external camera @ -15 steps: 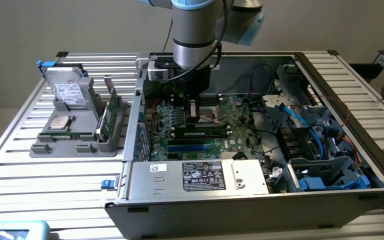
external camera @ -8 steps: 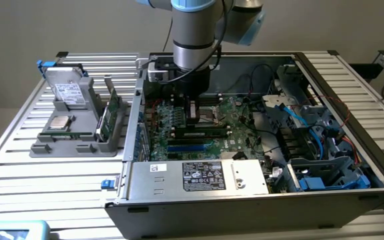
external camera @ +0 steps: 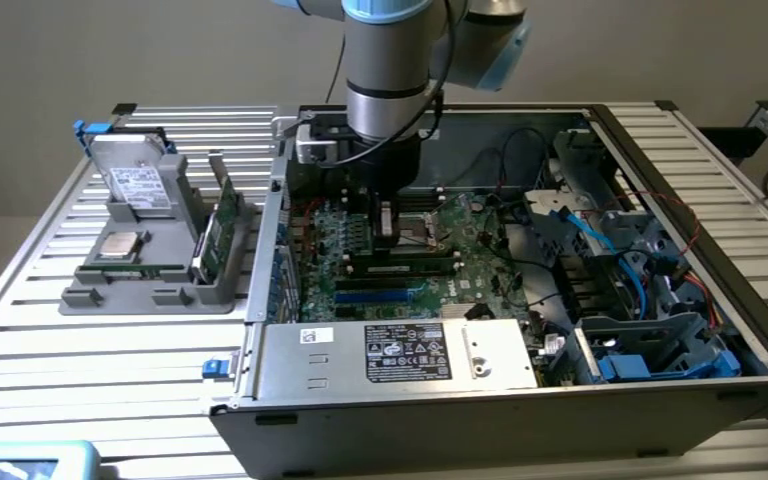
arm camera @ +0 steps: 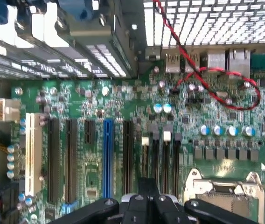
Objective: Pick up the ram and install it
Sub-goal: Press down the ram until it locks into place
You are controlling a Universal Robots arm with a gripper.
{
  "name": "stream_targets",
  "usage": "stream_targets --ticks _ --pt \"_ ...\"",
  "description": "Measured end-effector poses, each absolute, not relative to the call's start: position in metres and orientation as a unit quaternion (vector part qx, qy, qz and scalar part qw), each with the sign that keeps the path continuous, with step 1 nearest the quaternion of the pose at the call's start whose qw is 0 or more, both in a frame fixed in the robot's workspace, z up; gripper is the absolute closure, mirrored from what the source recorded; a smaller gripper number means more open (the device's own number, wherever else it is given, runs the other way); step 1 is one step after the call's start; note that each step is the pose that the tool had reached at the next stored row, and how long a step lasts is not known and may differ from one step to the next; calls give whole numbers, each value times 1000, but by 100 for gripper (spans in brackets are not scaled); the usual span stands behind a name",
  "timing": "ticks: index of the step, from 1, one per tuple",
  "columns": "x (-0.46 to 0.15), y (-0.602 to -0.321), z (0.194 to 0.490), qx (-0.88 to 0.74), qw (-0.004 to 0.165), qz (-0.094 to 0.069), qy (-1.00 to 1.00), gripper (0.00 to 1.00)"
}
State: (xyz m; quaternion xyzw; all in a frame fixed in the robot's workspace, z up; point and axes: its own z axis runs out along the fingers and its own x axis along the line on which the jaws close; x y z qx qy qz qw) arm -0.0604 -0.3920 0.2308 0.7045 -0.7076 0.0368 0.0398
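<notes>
My gripper [external camera: 388,238] hangs inside the open computer case [external camera: 518,400], low over the green motherboard [external camera: 478,270]. Its fingers are pressed together, and nothing long sticks out from between them. In the wrist view the gripper [arm camera: 148,186] sits over a row of narrow black memory slots [arm camera: 166,158], beside the CPU socket [arm camera: 221,186]. Just below the gripper in the exterior view, a slim dark green strip as long as a slot lies along the slot row; it looks like the ram [external camera: 404,268]. I cannot tell whether the fingertips touch it.
A blue slot [arm camera: 107,158], black slots and a white slot [arm camera: 32,154] run parallel to the memory slots. A red and black cable [arm camera: 207,70] loops near the rear ports. On the exterior view's left, a grey tray [external camera: 157,270] holds a drive and upright green boards [external camera: 220,215]. Blue cables and drive cages fill the case's right.
</notes>
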Motion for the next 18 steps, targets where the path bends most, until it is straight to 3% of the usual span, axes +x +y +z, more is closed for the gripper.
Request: stream_targets --ticks 18 --pt "-10 -393 244 704 41 36 -708 89"
